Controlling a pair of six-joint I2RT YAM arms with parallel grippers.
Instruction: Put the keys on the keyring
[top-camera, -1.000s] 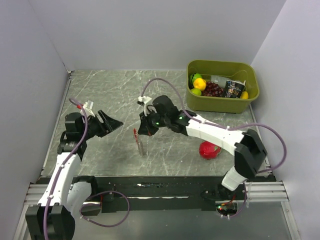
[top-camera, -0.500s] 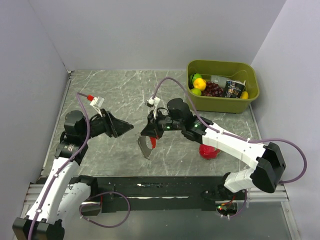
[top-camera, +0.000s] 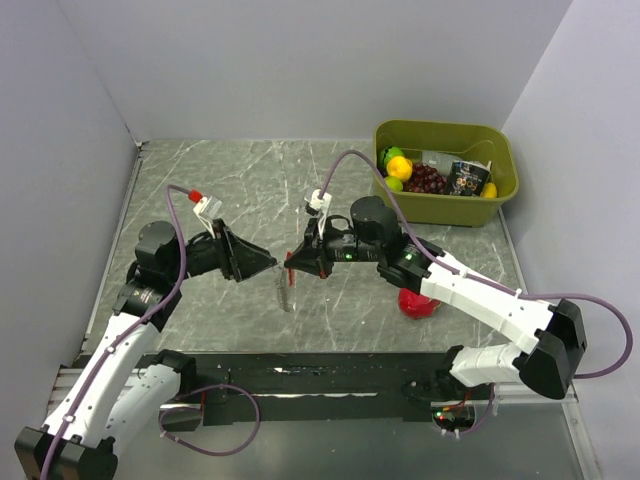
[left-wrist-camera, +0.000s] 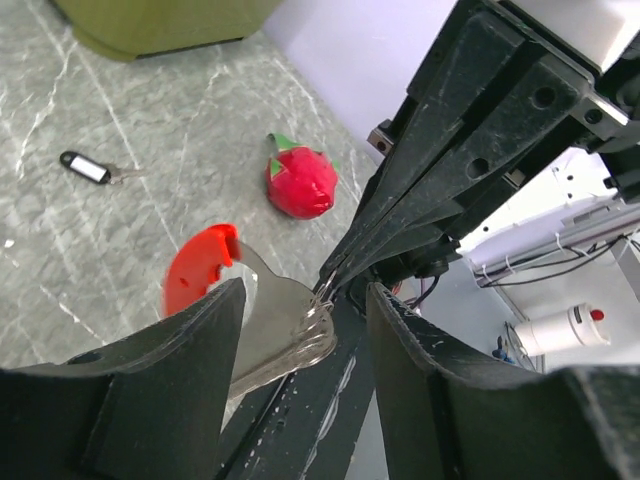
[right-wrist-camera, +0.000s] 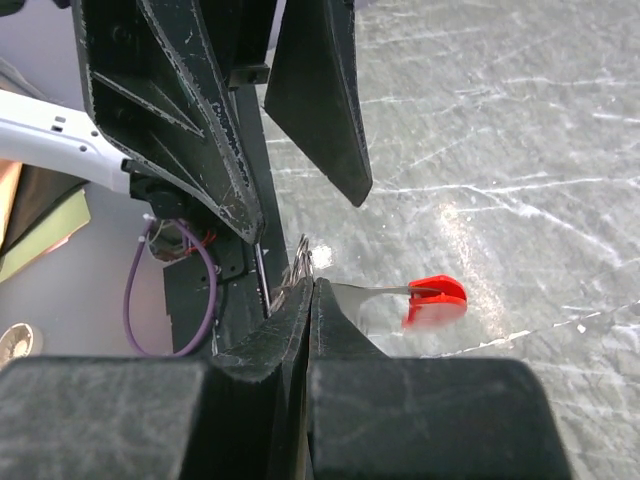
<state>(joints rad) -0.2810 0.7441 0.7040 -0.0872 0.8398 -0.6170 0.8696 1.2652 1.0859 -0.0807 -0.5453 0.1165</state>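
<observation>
Keys (left-wrist-camera: 262, 318): held off the bench (top-camera: 200, 180), near its middle, blade hanging down. The right tool (right-wrist-camera: 311, 295) is pressed together on the thin wire loops at the blade's end.

Change over the last second: the left tool (top-camera: 268, 262) has swung in from the left. Its jaws now stand spread either side of the blade, and we see no contact. The right arm has moved mostly upward.

We read this as a handover or a two-tool hold being set up; threading has not begun. The keyring (left-wrist-camera: 86, 167) lies flat on the bench, well apart from the keys, to the left of the red strawberry-shaped fruit (left-wrist-camera: 300, 181). We cannot find it in the top view.

Materials:
- Key head: curved, glossy red, probably plastic.
- Blade: thin silvery metal with a jagged edge.
- Keyring: small dark oval with a pale centre.
- Bench: grey-green with white veins, faintly reflective.
</observation>
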